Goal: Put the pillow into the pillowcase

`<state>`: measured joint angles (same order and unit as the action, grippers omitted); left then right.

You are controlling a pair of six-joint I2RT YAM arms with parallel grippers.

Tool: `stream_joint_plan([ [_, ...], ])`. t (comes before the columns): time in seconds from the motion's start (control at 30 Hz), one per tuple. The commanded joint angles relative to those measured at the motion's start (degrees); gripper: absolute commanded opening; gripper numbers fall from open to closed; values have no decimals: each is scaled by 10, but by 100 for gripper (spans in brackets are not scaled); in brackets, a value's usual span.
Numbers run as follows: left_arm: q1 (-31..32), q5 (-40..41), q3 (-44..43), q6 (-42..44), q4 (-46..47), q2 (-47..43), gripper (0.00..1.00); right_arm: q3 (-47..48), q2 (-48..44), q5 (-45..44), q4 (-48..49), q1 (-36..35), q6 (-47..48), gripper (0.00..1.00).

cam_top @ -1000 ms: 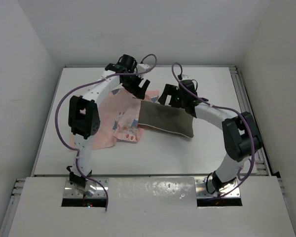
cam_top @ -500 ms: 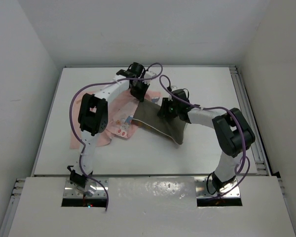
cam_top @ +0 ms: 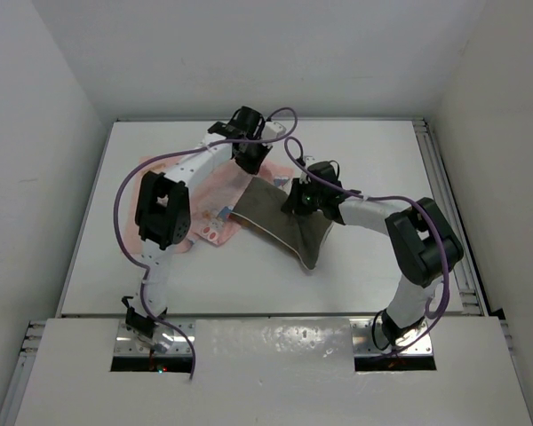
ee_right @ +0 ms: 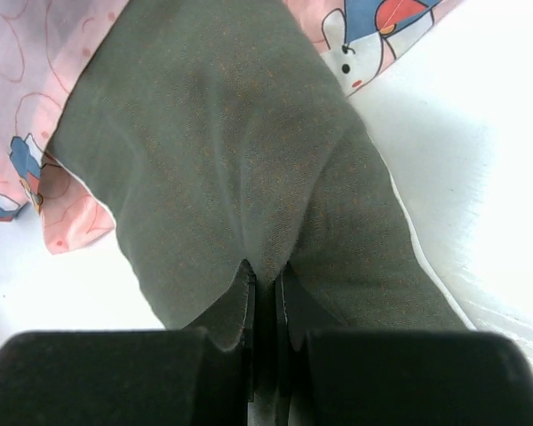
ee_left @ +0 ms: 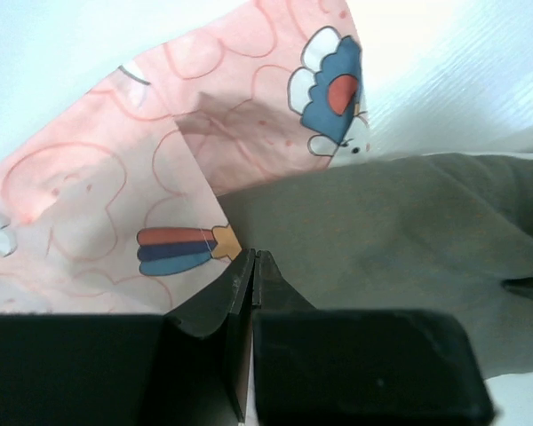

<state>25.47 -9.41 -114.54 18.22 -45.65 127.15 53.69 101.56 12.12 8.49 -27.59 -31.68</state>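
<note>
**Top view:** The pillow (cam_top: 280, 217) lies near the middle of the white bench (cam_top: 382, 160), slanting from 10 o'clock down to 5 o'clock. Its 10 o'clock end overlaps the pillowcase (cam_top: 209, 229), which spreads away toward 9 o'clock. Most of the grey pillow is in plain sight, outside the pink cloth. My left jaws hang at the pillow's 11 o'clock corner, where the pink cloth begins, and my right jaws sit at its 1 o'clock edge. From this height I cannot tell how either pair stands.

**Left wrist view:** My left jaws are closed, tip against tip, right on the line where the pillowcase's edge meets the pillow. Pink cloth with its rabbit and striped marks fills the frame from 9 to 12 o'clock. The grey pillow runs off toward 3 o'clock, and bare bench shows at 1 o'clock. I cannot tell whether any cloth is caught between the tips.

**Right wrist view:** My right jaws are clamped on the pillow, with its fabric gathered into a crease that runs from the tips toward 12 o'clock. The pillowcase peeks out beside the pillow at 9 o'clock and at 1 o'clock. The pillow's white piping shows along its edge at 4 o'clock, with bare bench beyond it at 3 o'clock.
</note>
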Motion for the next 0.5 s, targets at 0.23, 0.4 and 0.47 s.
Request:
stream_joint_plan([
  [0.23, 5, 21, 15, 23, 10, -35, 9, -2, -22, 33, 21, -10, -2, 0],
  [0.4, 6, 32, 9, 28, -14, -9, 56, -2, -22, 33, 17, -11, 0, 0],
  [0.47, 6, 52, 14, 32, -15, 2, 55, -2, -23, 33, 15, -11, 2, 0],
])
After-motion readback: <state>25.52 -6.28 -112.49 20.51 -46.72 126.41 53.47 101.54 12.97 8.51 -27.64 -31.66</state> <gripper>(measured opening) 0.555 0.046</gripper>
